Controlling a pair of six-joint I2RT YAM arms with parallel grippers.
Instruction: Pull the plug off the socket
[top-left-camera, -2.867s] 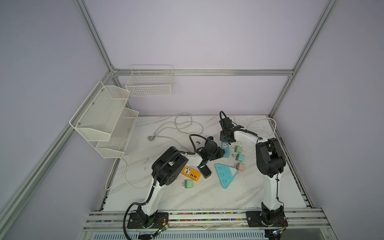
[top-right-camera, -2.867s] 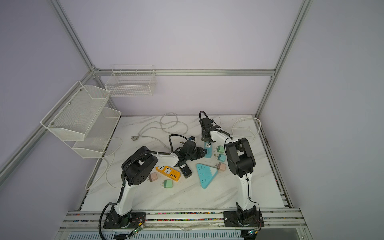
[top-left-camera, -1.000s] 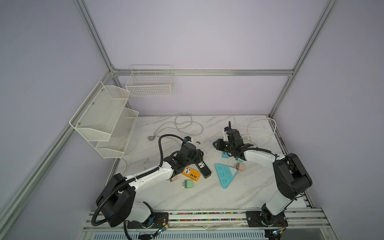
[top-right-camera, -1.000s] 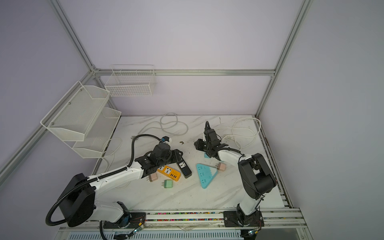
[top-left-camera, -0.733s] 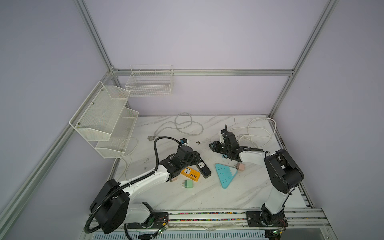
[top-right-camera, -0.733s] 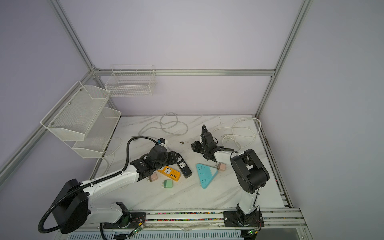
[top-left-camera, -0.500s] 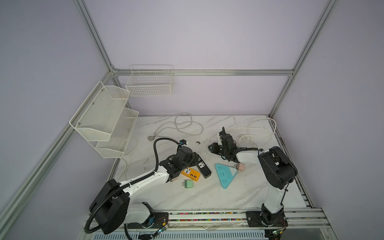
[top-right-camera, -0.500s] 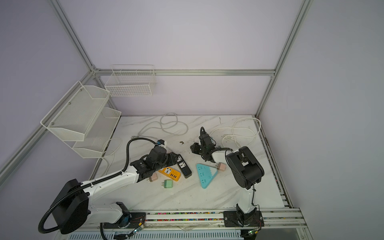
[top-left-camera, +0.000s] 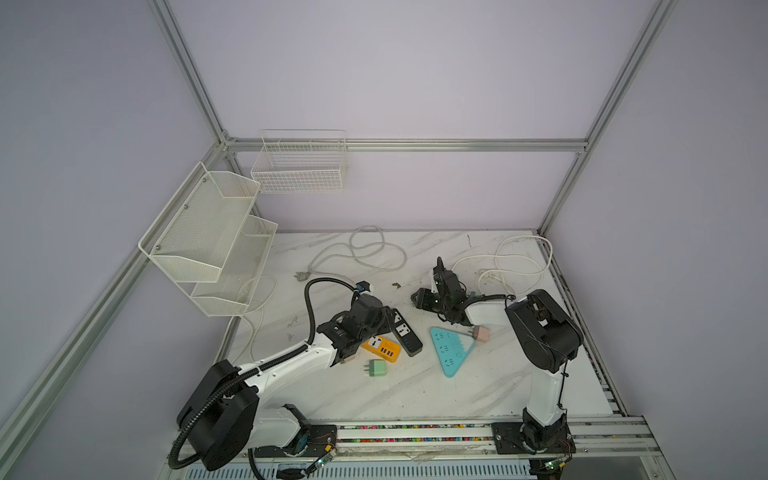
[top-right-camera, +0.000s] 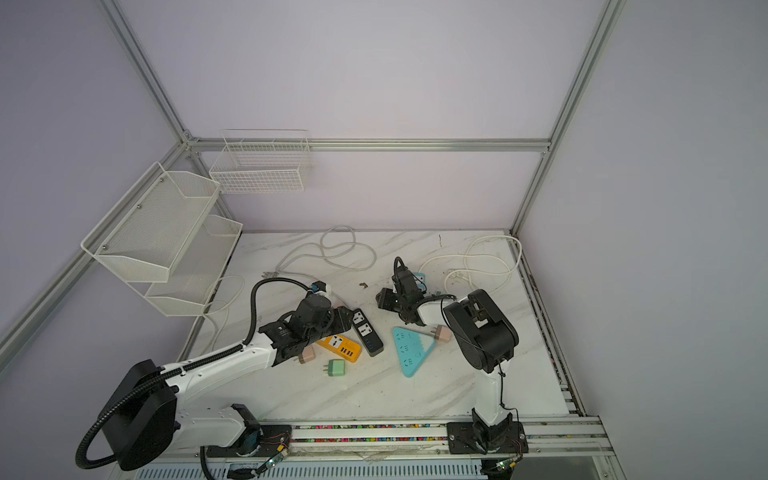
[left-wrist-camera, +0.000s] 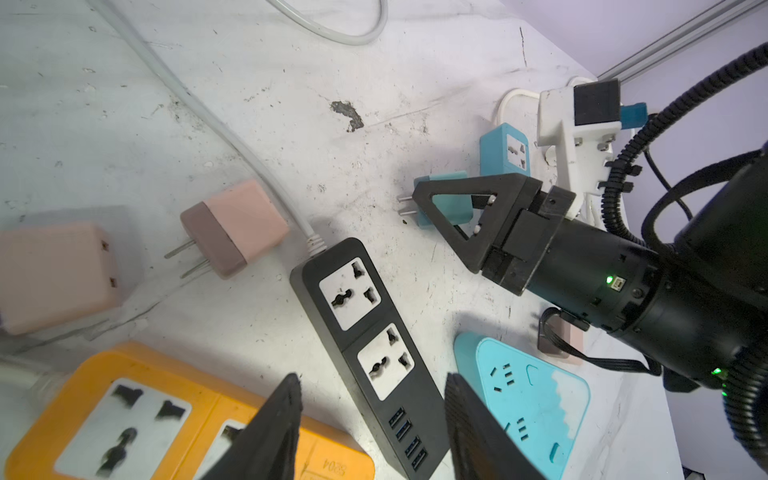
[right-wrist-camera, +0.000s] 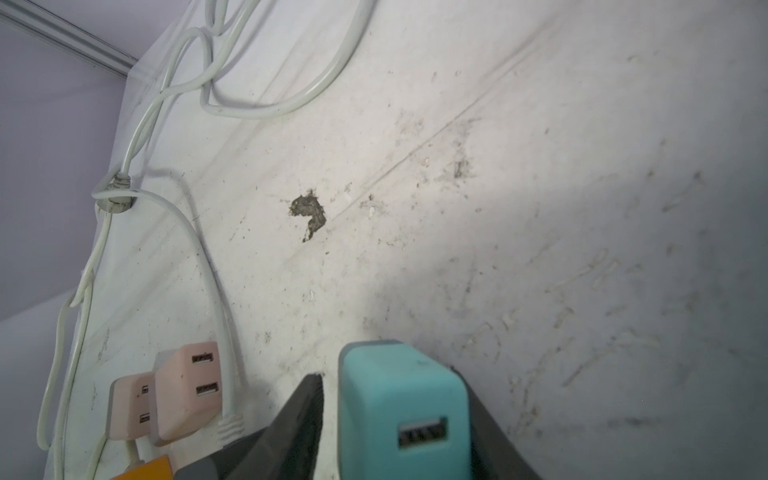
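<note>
A top view hides the teal plug (right-wrist-camera: 399, 407) under the right end effector (top-left-camera: 417, 299), right of centre. Its wrist view shows jaws apart around the smooth box; the left's shows bare prongs, unplugged on the marble counter (left-wrist-camera: 249, 104). Left end effector (left-wrist-camera: 372, 378) apart.

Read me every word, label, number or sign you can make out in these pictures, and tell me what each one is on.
"S204": a likely reading only, printed small and upside down in the left wrist view, on the orange power strip, near its edge.
Small white mark on the left arm, in a top view: too small to read.
Nothing else shows readable text.
</note>
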